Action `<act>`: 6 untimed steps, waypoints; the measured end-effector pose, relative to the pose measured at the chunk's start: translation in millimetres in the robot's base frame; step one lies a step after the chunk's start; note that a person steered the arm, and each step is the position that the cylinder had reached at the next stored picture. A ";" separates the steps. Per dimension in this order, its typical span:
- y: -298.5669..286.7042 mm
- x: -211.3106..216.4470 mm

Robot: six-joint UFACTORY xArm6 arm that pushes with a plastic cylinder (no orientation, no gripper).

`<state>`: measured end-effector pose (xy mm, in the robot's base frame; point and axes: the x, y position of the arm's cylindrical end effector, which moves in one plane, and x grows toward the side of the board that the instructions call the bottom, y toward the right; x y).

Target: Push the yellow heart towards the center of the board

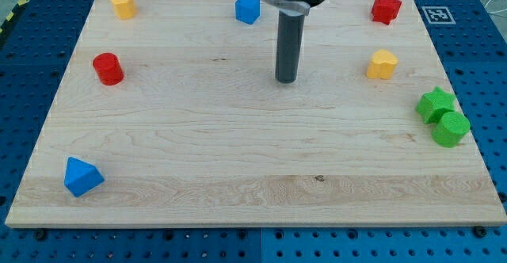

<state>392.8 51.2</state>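
The yellow heart (pixel 382 63) lies on the wooden board (pixel 253 160) at the view's right, upper part. My tip (pixel 286 80) rests on the board near the upper middle, well to the left of the yellow heart and apart from it. A blue block (pixel 248 9) sits just up and left of the rod.
A yellow block (pixel 123 4) is at the top left, a red cylinder (pixel 108 69) at the left, a blue triangular block (pixel 81 176) at the bottom left. A red star (pixel 386 8) is at the top right. A green star (pixel 436 104) and green cylinder (pixel 451 128) touch at the right edge.
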 end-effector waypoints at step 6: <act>177.9 -51.3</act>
<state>341.5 229.1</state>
